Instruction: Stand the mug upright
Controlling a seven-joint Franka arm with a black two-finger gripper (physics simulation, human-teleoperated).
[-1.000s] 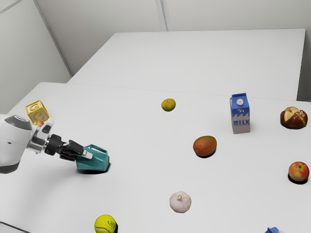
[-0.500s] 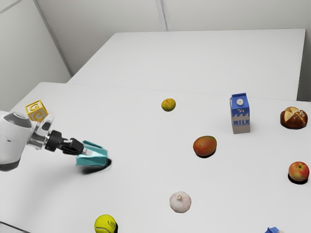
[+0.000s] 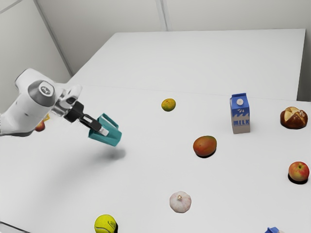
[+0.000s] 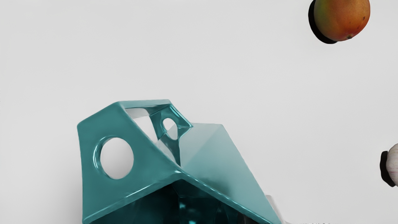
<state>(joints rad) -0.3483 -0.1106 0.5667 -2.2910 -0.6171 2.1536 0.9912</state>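
Observer: Report the mug's position relative to the gripper.

Operator: The mug [image 3: 111,138] lies directly ahead of my gripper [image 3: 104,130], in line with the fingers; it is raised clear of the table [image 3: 146,194], its shadow apart below it; its mouth [image 4: 152,205] faces back toward my hand, its base points away and down toward the exterior view's right.

Observer: State of the gripper?

Operator: Clamped on the mug's wall; one finger [image 4: 273,205] sits outside, the other appears to sit inside the mouth; the handle [image 3: 111,121] is on the upper side.

Observer: Which relation governs the next move?

Operator: The long axis; it slants nearly along my fingers, so the mug is not yet upright; I judge that I must pitch the hand steeper until the base faces the table, then lower; caution: releasing at this slant could topple it, and a thin-wall grip may let it pivot.
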